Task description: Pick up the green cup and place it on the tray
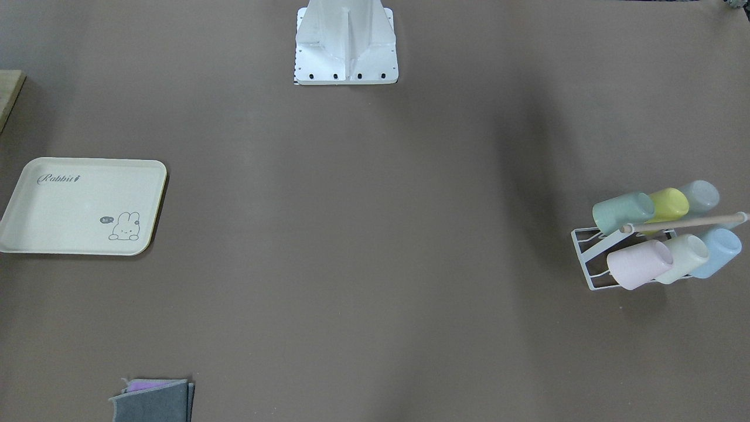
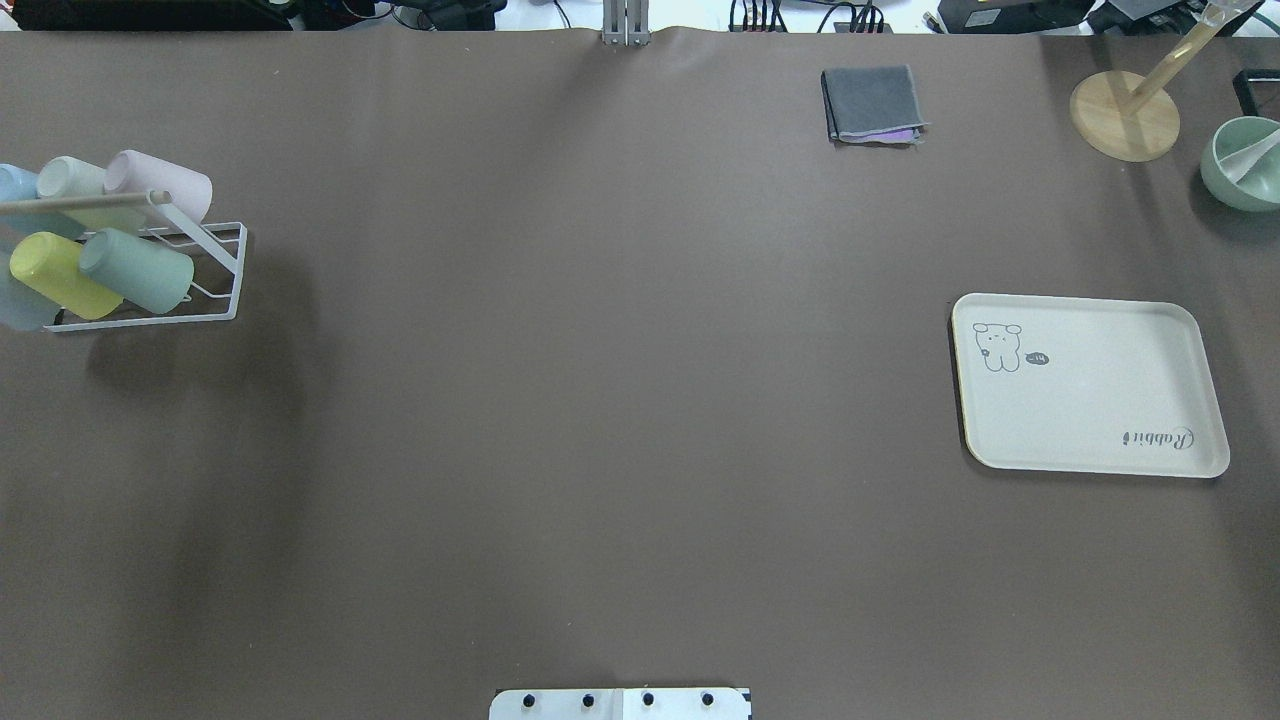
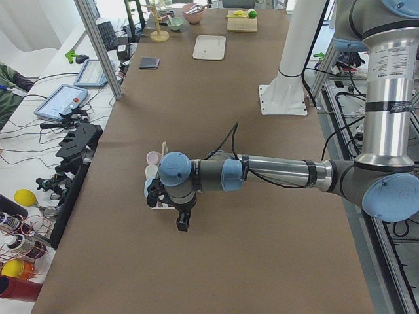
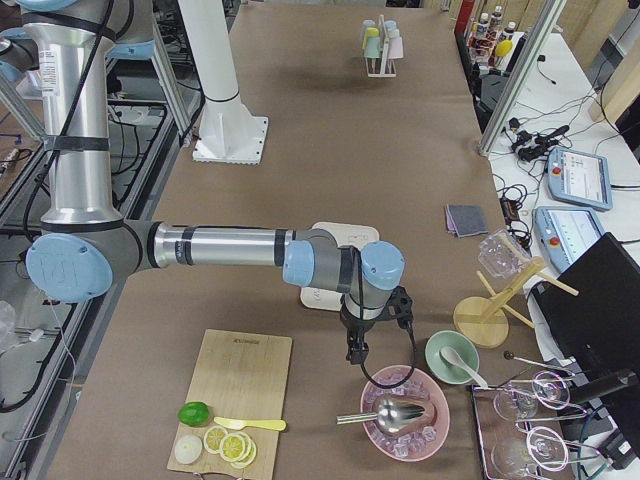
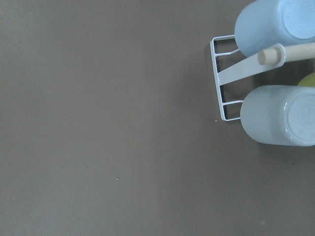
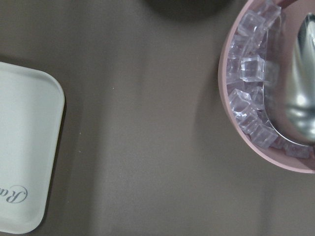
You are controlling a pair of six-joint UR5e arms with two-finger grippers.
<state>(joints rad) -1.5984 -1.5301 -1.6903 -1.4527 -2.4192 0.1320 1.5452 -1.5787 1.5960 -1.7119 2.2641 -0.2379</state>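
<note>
Well, the green cup [image 1: 622, 212] sat on the white wire rack [image 2: 205, 238] at the robot's left end of the table. It leaned over with its bottom end pointing out. A yellow cup [image 1: 669, 204] was right next to it, and a wooden bar [image 1: 685, 223] ran along just beside it. The tray [image 1: 82, 205] lay far away at the other end, with nothing on it.

The left claw [image 3: 182, 226] hung pointing down, close to the rack. Only a side view showed it, so I could not tell how wide it was open, but it held nothing. The right claw [image 4: 355, 355] hung near the tray and a pink bowl [image 6: 222, 78] of ice, and I could not tell how wide that one was open either, but it was empty too.

The job had hardly begun, I think. To do this step well, the left claw should come at the green cup from its free side. It should pinch only that cup and slide it off the way it leans. It should keep off the bar and the yellow cup, so the rack does not tip.
</note>
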